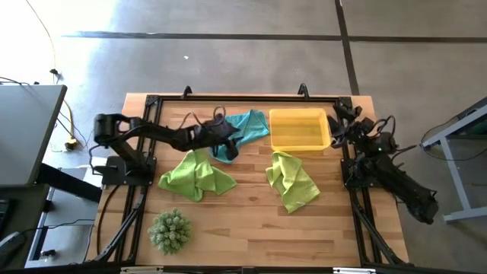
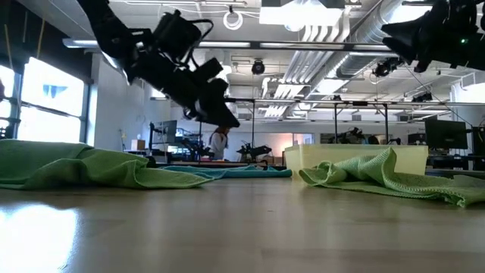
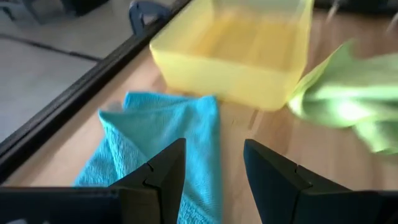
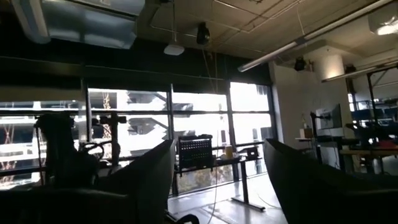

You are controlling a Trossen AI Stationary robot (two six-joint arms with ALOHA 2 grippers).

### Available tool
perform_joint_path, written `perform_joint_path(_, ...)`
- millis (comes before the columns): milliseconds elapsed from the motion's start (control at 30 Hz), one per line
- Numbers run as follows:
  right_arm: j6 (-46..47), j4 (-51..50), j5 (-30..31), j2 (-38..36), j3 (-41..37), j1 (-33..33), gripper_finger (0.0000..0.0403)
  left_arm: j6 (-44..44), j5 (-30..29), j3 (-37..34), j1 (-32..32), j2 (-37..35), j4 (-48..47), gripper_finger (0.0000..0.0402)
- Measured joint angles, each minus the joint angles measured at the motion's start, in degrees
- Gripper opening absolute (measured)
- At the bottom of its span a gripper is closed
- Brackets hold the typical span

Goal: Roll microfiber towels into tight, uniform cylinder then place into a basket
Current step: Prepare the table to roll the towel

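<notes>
Teal-blue microfiber towel (image 3: 161,143): crumpled, unrolled, lying directly under and ahead of my left gripper (image 3: 211,168), which hangs above it with fingers spread and nothing between them. Basket (image 3: 242,46): translucent yellow, empty, just beyond the towel's far edge from that gripper. Lime-green towel, first (image 1: 196,175): heaped on my side of the left gripper, near it. Lime-green towel, second (image 1: 291,179): heaped off toward my right arm, near the basket's front wall. Right gripper (image 4: 217,180): raised at the table's edge beside the basket, pointing out into the room, fingers apart, idle. Step in hand, by my judgement: taking the teal towel. To do it well I should pinch one corner or edge only, pull the cloth flat on the bare wood, then roll evenly from that edge.
</notes>
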Motion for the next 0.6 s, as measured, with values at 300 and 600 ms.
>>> perform_joint_path(300, 0.16, 2.68, 1.15, 0.11, 0.19, 4.69, 0.024, -6.52, -5.84, 2.44, 1.52, 6.15, -10.59, 0.0152)
perform_joint_path(600, -5.41, 3.16, 1.24, 2.6, 3.02, 7.9, 0.024, -16.2, -6.27, 2.64, 2.74, 6.49, -23.57, 0.0152)
